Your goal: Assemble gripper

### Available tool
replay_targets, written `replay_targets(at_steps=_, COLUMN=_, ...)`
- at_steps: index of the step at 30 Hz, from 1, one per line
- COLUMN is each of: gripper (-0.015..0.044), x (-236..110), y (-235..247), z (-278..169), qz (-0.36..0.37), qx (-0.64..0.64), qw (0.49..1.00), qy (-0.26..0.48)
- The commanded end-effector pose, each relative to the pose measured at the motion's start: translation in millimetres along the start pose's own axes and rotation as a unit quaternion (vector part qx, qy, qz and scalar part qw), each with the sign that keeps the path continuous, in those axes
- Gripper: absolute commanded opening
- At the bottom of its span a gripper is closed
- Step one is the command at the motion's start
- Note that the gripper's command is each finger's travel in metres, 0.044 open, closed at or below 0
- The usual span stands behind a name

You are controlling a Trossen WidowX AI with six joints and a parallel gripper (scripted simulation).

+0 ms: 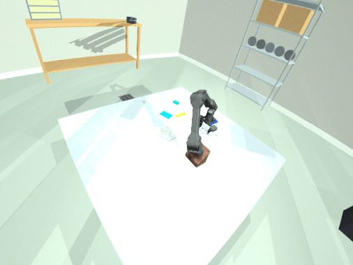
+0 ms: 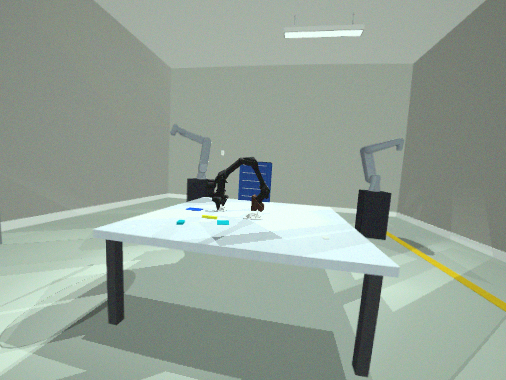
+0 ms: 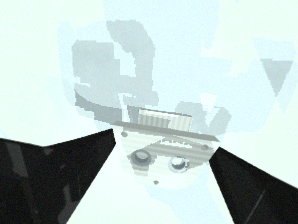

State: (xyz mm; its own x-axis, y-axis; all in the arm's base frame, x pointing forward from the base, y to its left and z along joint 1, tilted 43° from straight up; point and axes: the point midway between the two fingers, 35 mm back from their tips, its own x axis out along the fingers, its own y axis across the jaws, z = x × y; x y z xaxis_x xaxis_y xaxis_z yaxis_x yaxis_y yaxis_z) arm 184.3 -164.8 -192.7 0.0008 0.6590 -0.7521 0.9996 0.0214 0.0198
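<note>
Over the desk (image 1: 157,195) (image 2: 280,247), the end effector (image 1: 208,126) (image 2: 219,207) (image 3: 161,139) is pointing down with its fingers standing wide apart, clamping nothing. In the wrist view they are reaching in from eight and four o'clock, flanking a pale piece with two round holes (image 1: 204,129) (image 2: 223,209) (image 3: 160,149) and a ribbed edge. Seen from the top, this piece is lying toward one o'clock from the brown base (image 1: 204,160) (image 2: 257,203). A white assembly (image 1: 167,133) (image 2: 253,216) is sitting at ten o'clock from that base, well apart from the piece. A cyan plate (image 1: 166,114) (image 2: 223,222) is lying at twelve o'clock from the assembly, a yellow bar (image 1: 180,114) (image 2: 209,217) at one.
</note>
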Motion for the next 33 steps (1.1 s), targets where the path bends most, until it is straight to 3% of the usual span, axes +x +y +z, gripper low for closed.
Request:
replay_targets(at_steps=1, gripper=0.0393, x=0.0, y=0.0, z=0.0, qz=0.000, qx=0.000, qw=1.000, qy=0.000)
replay_targets(at_steps=7, gripper=0.0353, x=0.0, y=0.0, z=0.0, qz=0.000, qx=0.000, qw=1.000, qy=0.000)
replay_targets(at_steps=19, gripper=0.0351, x=-0.5, y=0.0, z=0.1, qz=0.000, qx=0.000, qw=1.000, qy=0.000)
replay_targets(at_steps=33, gripper=0.0351, x=-42.4, y=1.3, z=2.0, qz=0.001, qx=0.001, qw=1.000, qy=0.000)
